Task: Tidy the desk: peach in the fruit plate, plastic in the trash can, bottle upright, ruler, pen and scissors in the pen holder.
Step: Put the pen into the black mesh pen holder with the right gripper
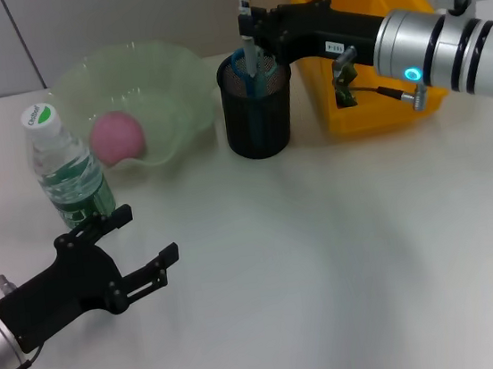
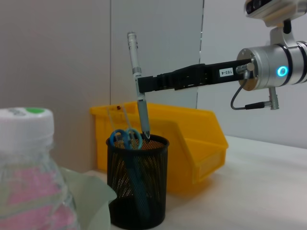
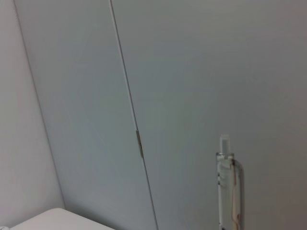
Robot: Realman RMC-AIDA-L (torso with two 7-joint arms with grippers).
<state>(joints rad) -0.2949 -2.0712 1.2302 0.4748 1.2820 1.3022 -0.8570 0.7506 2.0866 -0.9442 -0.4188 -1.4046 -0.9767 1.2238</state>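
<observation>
Pen (image 2: 137,91) upright, tip at rim of mesh pen holder (image 1: 258,111), clamped in right pincer (image 1: 252,32); scissors (image 2: 125,139) inside holder. We note peach (image 1: 117,135) in fruit plate (image 1: 157,78), bottle (image 1: 66,166) upright on desk (image 1: 327,255). Left pincer (image 1: 151,246) wide, empty, near bottle.

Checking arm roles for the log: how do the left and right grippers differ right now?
The right gripper is raised above the pen holder, jaws shut on a pen whose tip sits at the rim; the left gripper is low over the bare table beside the upright bottle, jaws open and holding nothing. Both are black.
</observation>
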